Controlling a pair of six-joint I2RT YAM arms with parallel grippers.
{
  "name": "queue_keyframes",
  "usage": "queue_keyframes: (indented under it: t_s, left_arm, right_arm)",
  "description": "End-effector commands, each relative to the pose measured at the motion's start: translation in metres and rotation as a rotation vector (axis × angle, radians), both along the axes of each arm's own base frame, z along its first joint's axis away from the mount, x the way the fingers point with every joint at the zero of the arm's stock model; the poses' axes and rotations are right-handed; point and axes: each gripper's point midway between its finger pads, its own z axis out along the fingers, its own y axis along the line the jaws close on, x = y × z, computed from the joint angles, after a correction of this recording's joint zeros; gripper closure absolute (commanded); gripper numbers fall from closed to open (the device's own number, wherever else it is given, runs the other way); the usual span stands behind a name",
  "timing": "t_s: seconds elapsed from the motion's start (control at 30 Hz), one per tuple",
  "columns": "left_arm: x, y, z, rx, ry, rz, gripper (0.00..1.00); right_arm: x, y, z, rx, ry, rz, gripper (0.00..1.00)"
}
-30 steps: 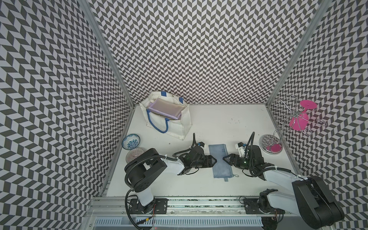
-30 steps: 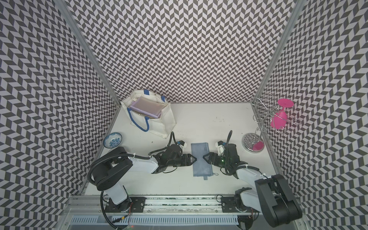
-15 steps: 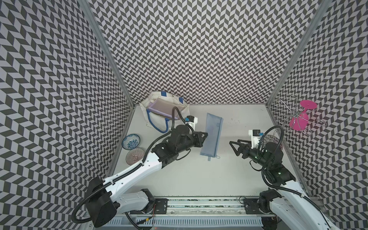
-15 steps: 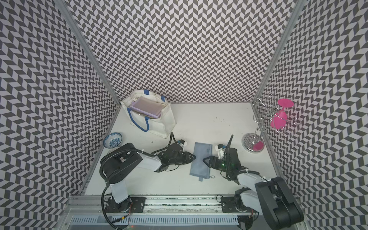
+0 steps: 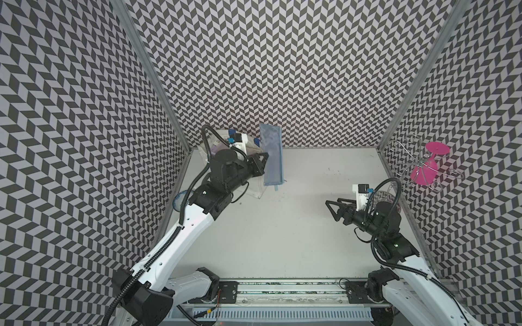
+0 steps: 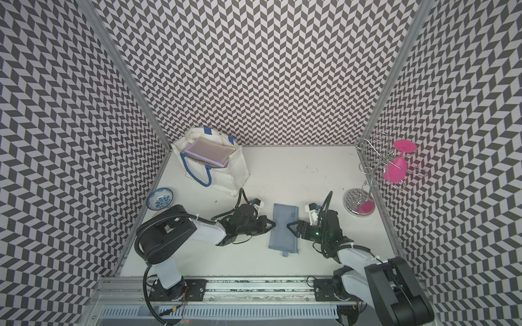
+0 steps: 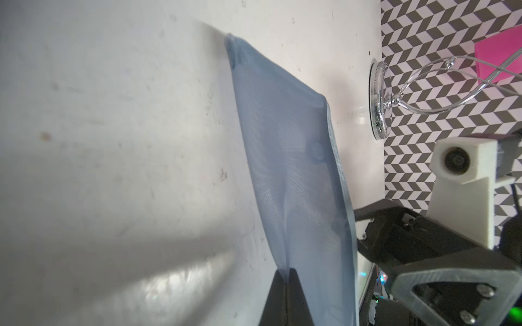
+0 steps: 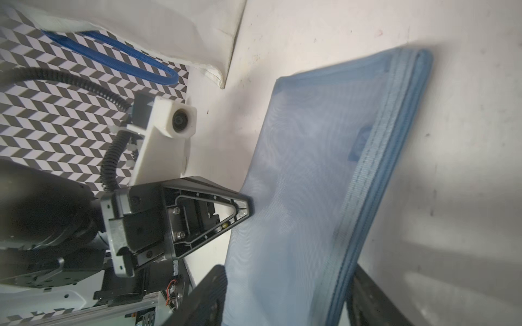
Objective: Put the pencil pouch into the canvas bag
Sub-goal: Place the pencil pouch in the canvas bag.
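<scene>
Left gripper (image 6: 273, 224) jaws have closed, clamping pencil pouch (image 6: 284, 230) long edge. Pouch at table (image 6: 296, 175) front-centre between arms in a top view; pouch (image 5: 271, 155) aloft beside canvas bag (image 5: 255, 188) in a top view. Right gripper (image 6: 289, 225) spread, empty. Mesh pouch likely light, limp, droopy; seam-edge pinch suits.

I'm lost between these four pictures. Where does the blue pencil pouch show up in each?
Top view: pencil pouch held upright, upper middle.
Top view: lying flat, lower middle.
Left wrist: centre, running up from the bottom edge.
Right wrist: right half, large.
Shared landmark: the left gripper, at the pouch's edge in all four.
</scene>
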Motion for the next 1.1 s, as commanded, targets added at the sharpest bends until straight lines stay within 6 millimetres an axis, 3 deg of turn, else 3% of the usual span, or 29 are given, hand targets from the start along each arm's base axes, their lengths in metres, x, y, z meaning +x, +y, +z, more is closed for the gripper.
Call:
queue_keyframes:
  t_s: [0.0,0.1,0.23,0.4,0.6,0.67,0.77,0.87,0.97,1.07]
  left_arm:
    - [0.0,0.009,0.033,0.033,-0.113,0.0,1.0]
    - [-0.001,0.02,0.066,0.063,-0.191,0.001,1.0]
    - [0.007,0.038,0.115,0.16,-0.291,0.029,1.0]
    - [0.029,0.068,0.202,0.145,-0.416,0.118,1.0]
    - [0.081,0.126,0.31,0.009,-0.541,0.283,1.0]
    - [0.096,0.143,0.337,-0.014,-0.575,0.341,1.0]
    - [0.128,0.183,0.358,-0.055,-0.566,0.475,1.0]
    - [0.157,0.232,0.365,-0.129,-0.544,0.63,1.0]
    - [0.181,0.273,0.356,-0.166,-0.499,0.762,1.0]
    - [0.198,0.3,0.349,-0.213,-0.487,0.846,1.0]
  right_arm:
    - [0.011,-0.001,0.026,-0.035,-0.119,0.0,0.25]
    - [0.021,-0.007,0.061,-0.068,-0.219,-0.032,0.18]
    - [0.03,-0.017,0.105,-0.1,-0.345,-0.094,0.15]
    - [0.035,-0.027,0.161,-0.106,-0.509,-0.162,0.15]
    - [0.035,-0.024,0.166,-0.092,-0.535,-0.147,0.15]
    - [0.033,-0.023,0.168,-0.082,-0.542,-0.142,0.15]
    - [0.029,-0.021,0.17,-0.061,-0.552,-0.135,0.15]
    - [0.025,-0.02,0.168,-0.049,-0.552,-0.128,0.15]
    - [0.022,-0.02,0.165,-0.047,-0.546,-0.121,0.15]
    - [0.019,-0.02,0.165,-0.042,-0.553,-0.115,0.15]
